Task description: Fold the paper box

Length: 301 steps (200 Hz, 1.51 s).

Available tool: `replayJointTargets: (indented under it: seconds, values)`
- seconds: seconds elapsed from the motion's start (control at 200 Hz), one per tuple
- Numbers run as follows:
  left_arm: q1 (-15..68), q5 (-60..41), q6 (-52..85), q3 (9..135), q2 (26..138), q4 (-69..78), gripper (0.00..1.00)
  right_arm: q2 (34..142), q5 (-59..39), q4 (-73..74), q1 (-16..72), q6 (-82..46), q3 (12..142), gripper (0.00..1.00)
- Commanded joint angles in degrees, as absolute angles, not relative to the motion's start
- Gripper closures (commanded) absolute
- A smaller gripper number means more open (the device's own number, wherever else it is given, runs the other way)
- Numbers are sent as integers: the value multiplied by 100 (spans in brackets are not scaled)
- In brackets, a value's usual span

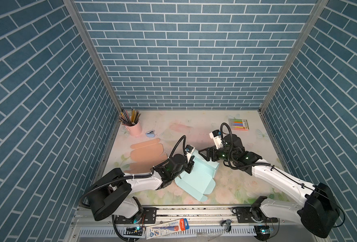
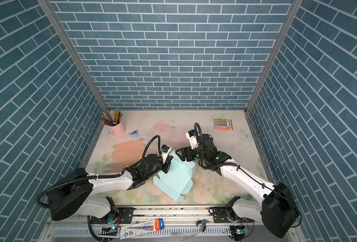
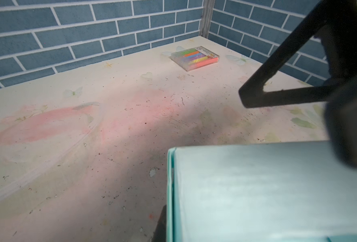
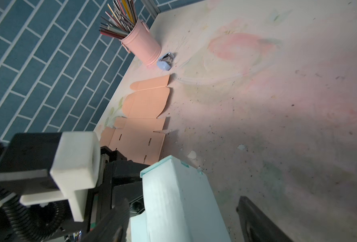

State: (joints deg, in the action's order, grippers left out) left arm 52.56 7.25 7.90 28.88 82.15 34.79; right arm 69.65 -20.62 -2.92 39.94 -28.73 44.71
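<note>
Pale teal paper box (image 1: 196, 184), partly folded, sat near the worktop (image 1: 194, 125) centre, towards the front edge. Its flaps lay flat and one end wall stood up. Jaws of the left arm (image 1: 144, 182) were pressed together, pinching that raised wall. Jaws of the right arm (image 1: 278, 178) were spread wide w/ the wall's far corner between them; contact unclear. Flat peach cardboard cut-out (image 1: 146, 150) lay by the left edge, pink metal pot of pencils (image 1: 134, 127) at the far left corner, and clear pack of coloured markers (image 1: 238, 124) nr the far right corner.
</note>
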Motion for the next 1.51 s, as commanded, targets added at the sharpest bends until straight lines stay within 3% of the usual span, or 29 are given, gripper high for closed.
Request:
replayJointTargets:
  seconds: [0.0,0.655,0.995,1.5]
  values:
    - [5391,1017,478,2839,8370,3927,100,7092,-2611,205,3978,-3131,4274,19]
    - [5433,1372,527,2837,9187,4691,100,7346,-3357,1221,3964,-3783,3287,21]
    - [5474,1331,532,2795,9468,4913,94,7216,-2513,435,3969,-3439,3405,22]
    - [5571,1380,466,2868,9786,5010,82,7145,-2031,-49,3968,-3156,3490,23]
